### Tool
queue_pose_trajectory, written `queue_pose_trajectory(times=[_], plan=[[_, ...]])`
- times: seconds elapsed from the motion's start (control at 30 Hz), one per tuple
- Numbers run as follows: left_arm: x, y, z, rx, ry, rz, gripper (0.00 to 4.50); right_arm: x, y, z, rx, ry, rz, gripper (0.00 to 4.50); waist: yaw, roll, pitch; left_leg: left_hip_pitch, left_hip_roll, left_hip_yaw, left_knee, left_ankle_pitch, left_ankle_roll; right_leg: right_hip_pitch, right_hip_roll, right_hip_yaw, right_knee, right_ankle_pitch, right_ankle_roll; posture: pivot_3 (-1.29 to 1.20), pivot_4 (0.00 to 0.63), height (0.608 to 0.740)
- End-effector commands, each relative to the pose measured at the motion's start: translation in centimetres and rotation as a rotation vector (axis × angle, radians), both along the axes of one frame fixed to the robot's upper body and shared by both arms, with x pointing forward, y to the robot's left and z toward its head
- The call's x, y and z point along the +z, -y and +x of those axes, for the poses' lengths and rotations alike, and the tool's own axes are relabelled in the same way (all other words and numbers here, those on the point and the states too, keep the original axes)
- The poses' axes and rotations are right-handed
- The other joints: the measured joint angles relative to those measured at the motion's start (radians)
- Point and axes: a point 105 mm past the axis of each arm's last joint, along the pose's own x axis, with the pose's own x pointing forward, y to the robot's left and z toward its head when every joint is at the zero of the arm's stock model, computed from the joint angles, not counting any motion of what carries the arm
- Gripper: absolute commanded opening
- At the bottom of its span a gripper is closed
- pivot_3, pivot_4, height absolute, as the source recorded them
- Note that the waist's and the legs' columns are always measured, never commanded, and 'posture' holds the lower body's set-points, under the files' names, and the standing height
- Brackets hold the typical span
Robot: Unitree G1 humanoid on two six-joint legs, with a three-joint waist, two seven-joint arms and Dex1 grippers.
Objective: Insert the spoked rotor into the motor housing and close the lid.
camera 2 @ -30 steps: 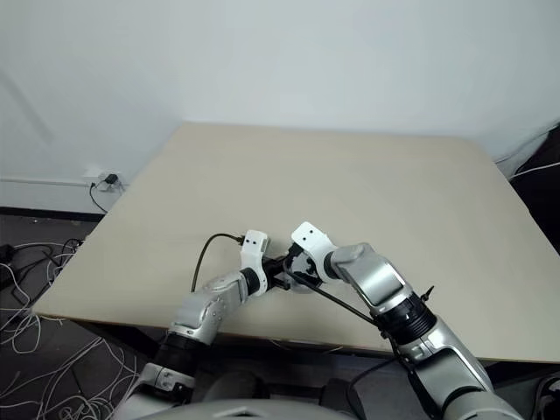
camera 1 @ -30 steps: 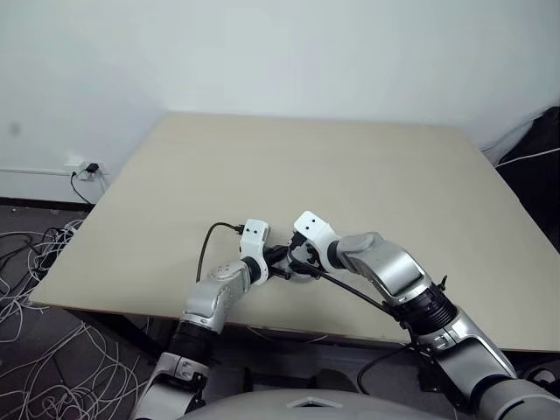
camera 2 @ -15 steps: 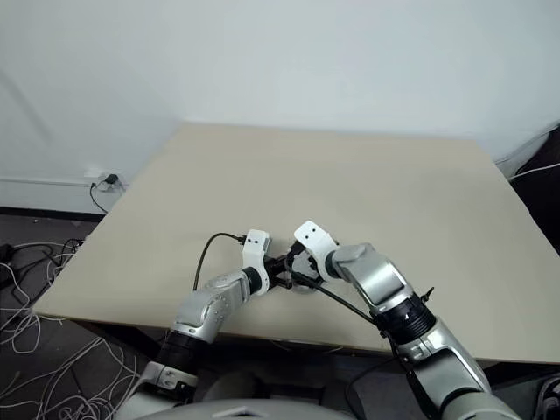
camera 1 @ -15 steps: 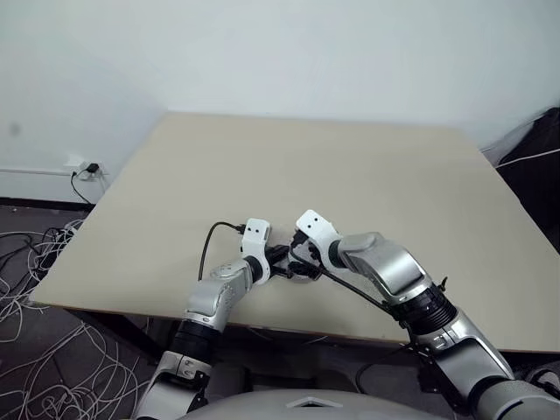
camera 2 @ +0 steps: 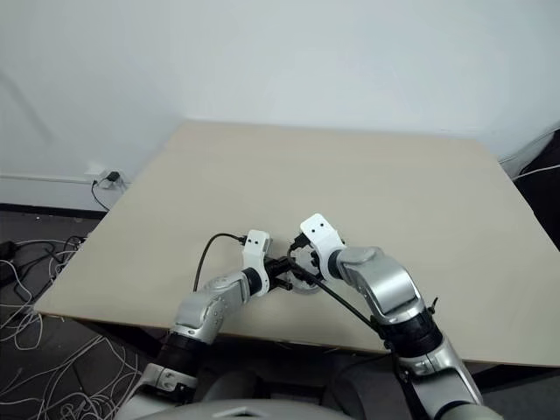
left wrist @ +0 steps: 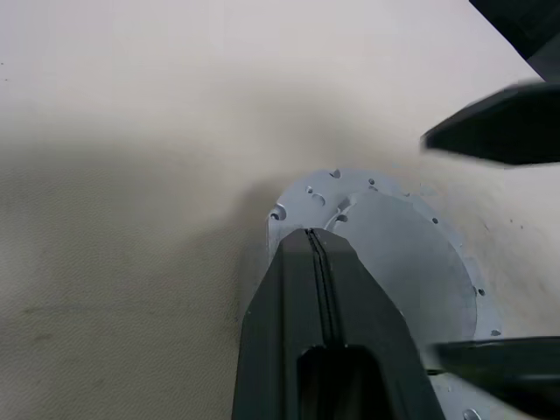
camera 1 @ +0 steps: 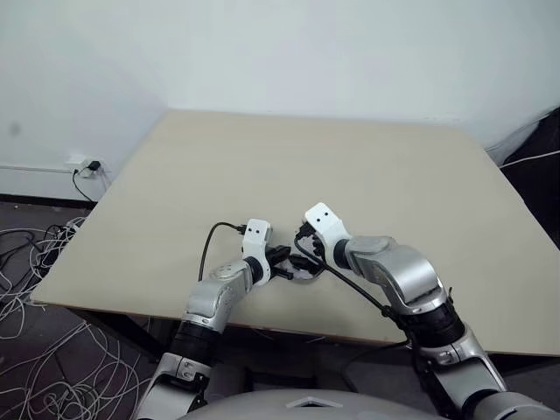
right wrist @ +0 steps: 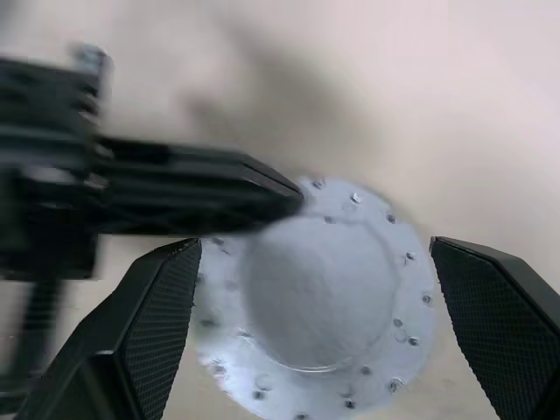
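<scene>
1. Your left gripper [left wrist: 319, 241] has its fingers pressed shut, holding nothing; the tips rest over the rim of the lid [right wrist: 332, 297].
2. The lid lies flat on the motor housing near the table's front edge, smooth raised side up, between both grippers.
3. Your right gripper [right wrist: 324, 262] hangs above the lid, fingers spread wide, gripping nothing.

Bare table [camera 1: 289, 166] all round; left claw [left wrist: 317, 241] across the lid [right wrist: 325, 293].
</scene>
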Motion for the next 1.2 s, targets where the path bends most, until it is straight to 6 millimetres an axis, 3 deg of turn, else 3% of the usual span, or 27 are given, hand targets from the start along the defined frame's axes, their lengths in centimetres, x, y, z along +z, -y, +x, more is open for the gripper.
queue_pose_trajectory(times=[0.03, 0.2, 0.33, 0.57, 0.77, 0.97, 1.2], plan=[[-0.6, 0.8, -0.9, -0.046, -0.033, 0.006, 0.00, 1.2, 0.0, -1.1, -0.037, 0.041, 0.041, 4.47, 0.002, 0.000, 0.000, 0.000, 0.000, 0.000, 0.000, 0.000, 0.000, 0.000, 0.000, 0.000, 0.000, 0.000, 0.000, 0.00, 0.000, 0.740], [-0.6, 0.9, -1.1, -0.061, -0.032, 0.007, 0.00, 0.7, 0.4, -2.5, -0.112, 0.066, 0.038, 4.47, 0.002, 0.000, 0.000, 0.000, 0.000, 0.000, 0.000, -0.001, 0.001, 0.000, 0.000, -0.001, -0.001, 0.000, 0.000, 0.00, 0.000, 0.740], [-0.5, 0.9, -1.1, -0.070, -0.031, 0.006, 0.00, 0.8, 0.8, -3.0, -0.205, 0.188, 0.033, 4.47, 0.003, 0.000, 0.000, 0.000, -0.001, 0.000, -0.001, -0.001, 0.001, 0.000, 0.000, -0.002, -0.002, 0.000, 0.000, 0.00, 0.000, 0.740], [-0.6, 0.9, -1.2, -0.086, -0.032, 0.012, 0.00, 0.0, 2.7, -2.8, -0.350, 0.370, -0.035, 4.47, 0.003, 0.000, 0.001, 0.001, -0.003, 0.000, 0.000, -0.001, 0.001, 0.003, 0.005, -0.003, -0.002, 0.000, 0.001, 0.00, 0.000, 0.740], [-0.5, 0.8, -1.1, -0.094, -0.028, 0.017, 0.00, -1.7, 3.3, -3.2, -0.617, 0.204, 0.290, 4.47, 0.002, -0.001, 0.001, 0.002, -0.001, 0.000, 0.000, -0.001, 0.002, 0.005, 0.008, -0.002, -0.003, 0.001, 0.003, 0.00, 0.000, 0.740], [-0.4, 0.7, -0.9, -0.096, -0.021, 0.021, 0.00, -1.6, 3.6, -2.8, -0.780, 0.076, 0.653, 4.47, 0.002, 0.001, 0.001, 0.002, -0.001, 0.000, 0.001, -0.001, 0.002, 0.006, 0.008, -0.002, -0.008, 0.004, 0.007, 0.00, 0.000, 0.740], [-0.3, 0.4, -0.8, -0.096, -0.016, 0.027, 0.00, -2.4, 4.1, -2.6, -0.817, -0.024, 0.824, 4.47, 0.002, 0.006, 0.002, 0.002, 0.001, 0.000, 0.000, -0.001, 0.002, 0.006, 0.005, -0.001, -0.009, 0.004, 0.007, 0.00, 0.000, 0.740]])
